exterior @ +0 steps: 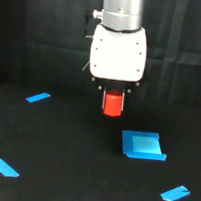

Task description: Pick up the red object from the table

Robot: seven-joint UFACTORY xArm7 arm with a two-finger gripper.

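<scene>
The red object sits directly under the white body of the arm, its top tucked up against the dark end effector, whose fingers show as thin light plates on the block's left and right sides. The end effector appears to be closed on the red object, holding it by its left and right sides; the block seems to hang clear of the table, though with no visible shadow on the matte black surface the gap cannot be confirmed.

Judging by this, the step in hand is the lift: the grasp looks made and the block is being carried up. The next move calls for a steady, straight rise with the grip kept firm.

On the table lie a larger blue piece toward the exterior view's right and three small blue strips, one at the far left, one at the near left and one at the near right, all well apart from the block.
</scene>
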